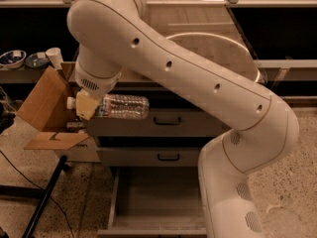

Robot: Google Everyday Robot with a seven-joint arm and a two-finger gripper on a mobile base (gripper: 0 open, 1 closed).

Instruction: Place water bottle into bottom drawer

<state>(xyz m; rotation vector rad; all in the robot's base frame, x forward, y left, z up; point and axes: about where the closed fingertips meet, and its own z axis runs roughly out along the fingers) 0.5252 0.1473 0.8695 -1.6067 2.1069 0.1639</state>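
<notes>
My gripper (88, 105) hangs below the white arm at the left, in front of the top drawer. It is shut on the water bottle (124, 107), a clear ribbed bottle held lying sideways with its white cap (71, 103) to the left. The bottom drawer (158, 202) is pulled open at the foot of the cabinet and shows a plain grey inside. The bottle is well above the drawer and well left of its middle.
Two upper drawers with black handles (167, 120) are closed. A wide white bowl (218, 48) sits on the counter behind the arm. An open cardboard box (47, 110) stands left. A black stand leg (44, 197) crosses the floor at lower left.
</notes>
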